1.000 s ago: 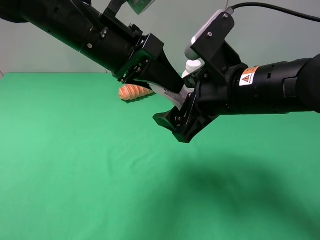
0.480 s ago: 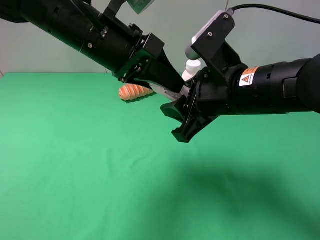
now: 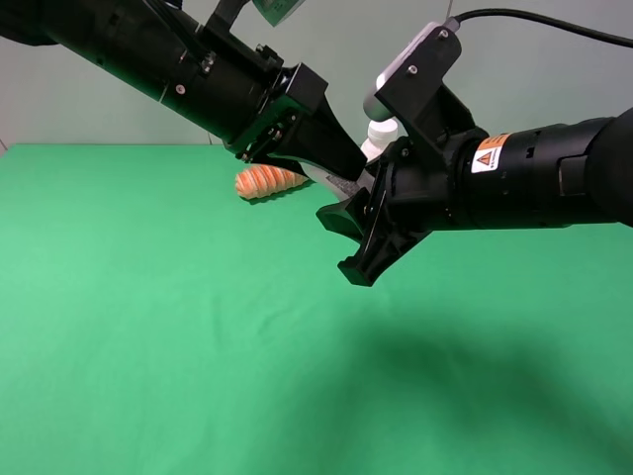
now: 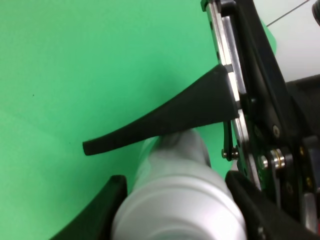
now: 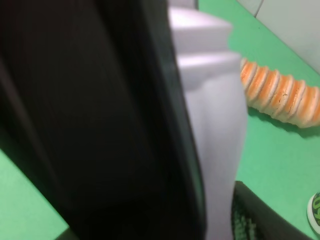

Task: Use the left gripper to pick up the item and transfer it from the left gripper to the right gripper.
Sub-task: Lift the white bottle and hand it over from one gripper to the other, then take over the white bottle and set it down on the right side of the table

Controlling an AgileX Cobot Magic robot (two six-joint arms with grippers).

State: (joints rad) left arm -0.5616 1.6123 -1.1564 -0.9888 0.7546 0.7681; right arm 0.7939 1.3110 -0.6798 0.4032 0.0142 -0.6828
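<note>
**Entry: handover in mid-air.**

- The item: a white plastic bottle, carried well clear of the counter and caught between both hands.
- The left hand: fully closed on the item, with a finger seen on each side of it in the left wrist view.
- The right hand: drawn in narrow onto the same item. In the right wrist view one finger lies flat along the body and the other is met at its opposite side. How firm this hold is cannot be judged.
- Step in hand, as judged: passing of the grip. The left hand is best not opened until the right is seen to be tight. It should then be eased apart slowly and withdrawn along its own fingers, because the two sets are crowded together. Smooth, waisted plastic may slip if it is pinched off-centre.
- Surface: the counter is plain green, and a broad shadow is cast on it beneath the arms. An orange ridged roll lies behind the hands, and a white-capped bottle is partly seen there.
- Room: a pale bare wall is seen behind, and a black cable is run to the right arm.
</note>
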